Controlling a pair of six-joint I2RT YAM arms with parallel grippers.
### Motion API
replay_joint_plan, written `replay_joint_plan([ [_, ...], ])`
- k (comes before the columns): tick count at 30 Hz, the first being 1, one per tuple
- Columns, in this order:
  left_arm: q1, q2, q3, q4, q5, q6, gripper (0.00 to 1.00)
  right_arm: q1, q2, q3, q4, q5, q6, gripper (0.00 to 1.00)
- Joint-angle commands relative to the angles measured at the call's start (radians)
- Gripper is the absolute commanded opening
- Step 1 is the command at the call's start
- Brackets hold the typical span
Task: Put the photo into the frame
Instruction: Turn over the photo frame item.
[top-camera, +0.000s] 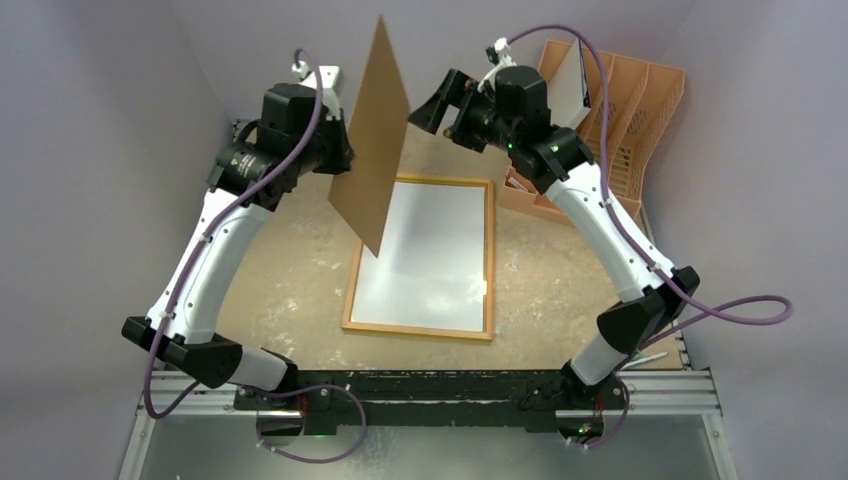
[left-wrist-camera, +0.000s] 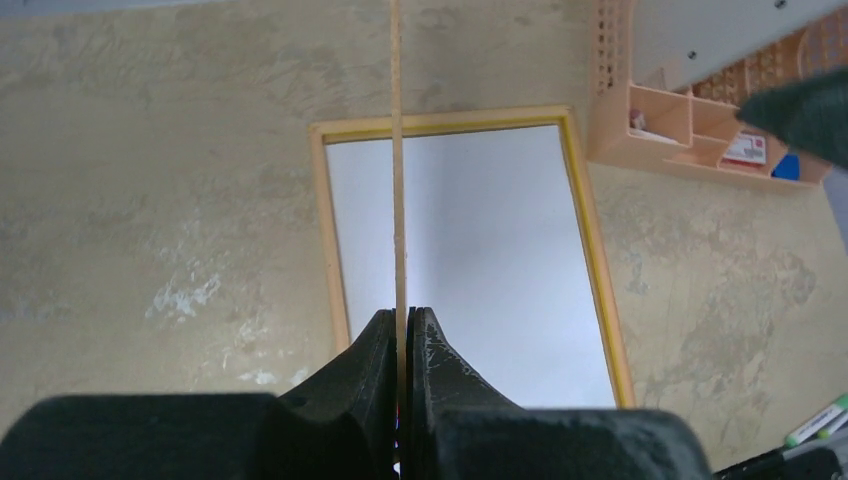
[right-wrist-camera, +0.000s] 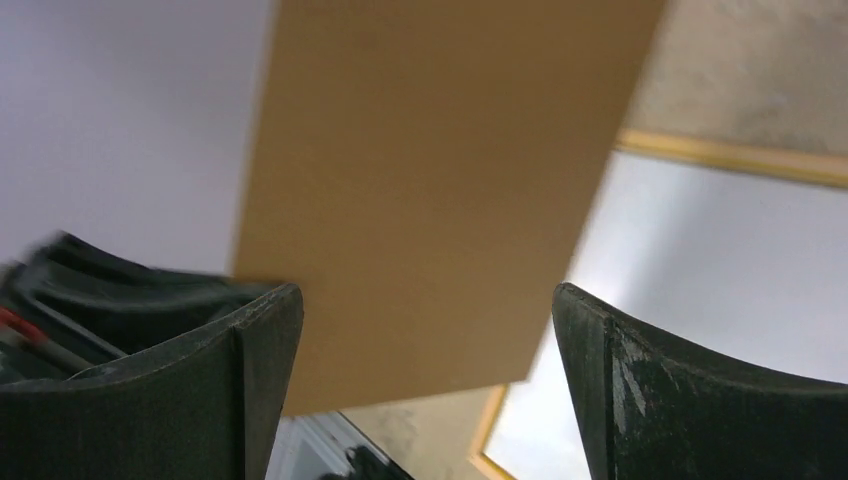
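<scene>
A thin brown board (top-camera: 375, 140) is up in the air over the table (top-camera: 290, 290). It stands on its edge and leans a little. The table top is sandy in colour, with pale worn patches. At the far right corner sits a peach plastic desk tidy (top-camera: 640, 110) with holes in its sides and many slots. A white card (top-camera: 573, 75) leans in it, and a small red and white thing (left-wrist-camera: 745, 150) lies in one slot. A green pen (left-wrist-camera: 815, 425) lies near the right edge. The walls (top-camera: 90, 150) are grey.
</scene>
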Motion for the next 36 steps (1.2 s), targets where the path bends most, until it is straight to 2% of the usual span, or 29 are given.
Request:
replay_joint_plan([
  [1,-0.107,-0.016,0.069,0.231,-0.053,0.141,0.0,0.003,0.094,0.215,0.008,-0.041,0.059,0.95],
  [6,-0.158,0.02,0.067,0.326,-0.166,0.232,0.0,0.003,0.234,0.475,-0.069,-0.004,0.059,0.94],
  [9,-0.172,0.02,0.04,0.403,-0.205,0.292,0.0,0.004,0.288,0.54,-0.097,0.044,0.07,0.93],
  [20,-0.23,0.012,-0.086,0.613,-0.317,0.578,0.0,0.002,0.353,0.542,-0.013,0.074,0.077,0.91],
  [25,-0.265,0.01,-0.151,0.699,-0.371,0.697,0.0,0.001,0.318,0.462,0.094,0.026,0.099,0.9],
  [29,-0.272,0.012,-0.18,0.736,-0.383,0.748,0.0,-0.008,0.286,0.396,0.151,0.007,0.131,0.9],
  [33,-0.272,0.008,-0.205,0.762,-0.378,0.769,0.0,-0.022,0.229,0.279,0.276,-0.023,0.191,0.88],
  [36,-0.272,0.002,-0.224,0.789,-0.354,0.769,0.0,-0.033,0.23,0.256,0.317,-0.041,0.225,0.87],
])
